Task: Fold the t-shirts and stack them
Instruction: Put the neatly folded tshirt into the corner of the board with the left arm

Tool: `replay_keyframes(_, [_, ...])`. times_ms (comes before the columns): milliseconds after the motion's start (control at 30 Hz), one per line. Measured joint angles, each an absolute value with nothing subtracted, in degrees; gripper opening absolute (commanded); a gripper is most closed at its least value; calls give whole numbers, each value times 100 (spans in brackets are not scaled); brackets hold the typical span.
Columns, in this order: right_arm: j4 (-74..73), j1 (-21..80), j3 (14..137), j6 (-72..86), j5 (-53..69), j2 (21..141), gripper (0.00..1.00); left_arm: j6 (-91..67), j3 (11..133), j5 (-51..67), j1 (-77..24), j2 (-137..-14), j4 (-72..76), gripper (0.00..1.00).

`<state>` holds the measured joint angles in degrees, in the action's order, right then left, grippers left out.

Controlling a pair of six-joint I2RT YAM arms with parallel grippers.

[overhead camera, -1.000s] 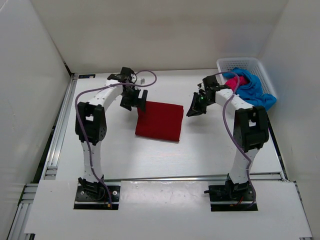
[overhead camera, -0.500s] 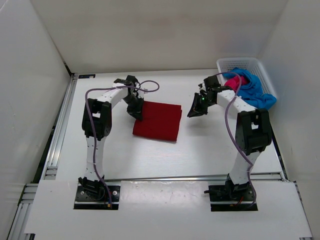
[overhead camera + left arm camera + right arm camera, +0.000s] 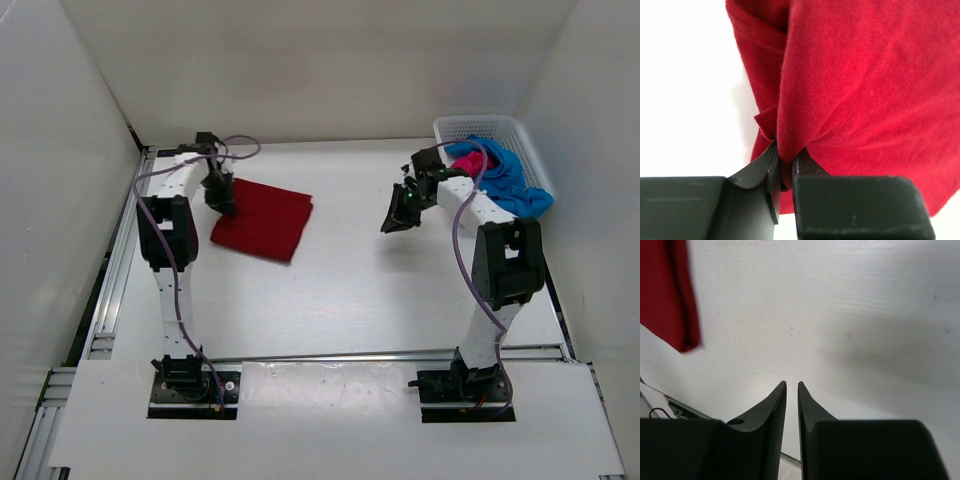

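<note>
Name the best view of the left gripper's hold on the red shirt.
Left wrist: the left gripper pinches a fold of the dark red t-shirt, close up. Top view shows it small and distant; right wrist shows only a shirt corner.

Both arms are built alike. The left arm (image 3: 169, 290) and the right arm (image 3: 487, 325) have slim white links joined by blocky black joint housings. A thin purplish-grey cable (image 3: 240, 143) loops along the left arm, and a matching right cable (image 3: 454, 248) runs along the other. Each arm stands on a black mount, the left base (image 3: 185, 385) and the right base (image 3: 458, 387), by the near edge of the table (image 3: 350, 290). The left gripper (image 3: 785, 155) and the right gripper (image 3: 792, 385) are matte black, with boxy bodies and broad, straight-edged, tapering fingers.
</note>
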<state>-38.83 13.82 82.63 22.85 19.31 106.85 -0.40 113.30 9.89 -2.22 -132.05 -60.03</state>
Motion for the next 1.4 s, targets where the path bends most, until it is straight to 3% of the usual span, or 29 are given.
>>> replay_keyframes(300, [-4322,1356,8593,2152,1745,10783,19,-34,12403,-1044,985,-14027,-5070,11])
replay_keyframes(433, [-4569,1356,8952,2073,1660,10993,19,-14,13498,-1758,1120,-14787,-4517,11])
replay_keyframes(900, [-5365,1356,9655,1894,1304,11391,19,5,14042,-2429,1422,-15369,-3000,11])
replay_keyframes(967, [-5406,1356,9697,1892,1293,11434,19,5,14044,-2486,1459,-15408,-2888,22])
replay_keyframes(1000, [-5424,1356,9721,1890,1288,11454,19,3,14044,-2497,1476,-15423,-2842,48])
replay_keyframes(1033, [-5437,1356,9751,1887,1275,11478,19,27,14044,-2499,1490,-15439,-2825,64])
replay_keyframes(1133, [-5439,1356,9776,1883,1273,11491,19,47,14035,-2624,1518,-15443,-2790,93])
replay_keyframes(1400, [-5457,1356,9782,1855,1286,11491,19,21,14046,-3487,1542,-15358,-2648,100])
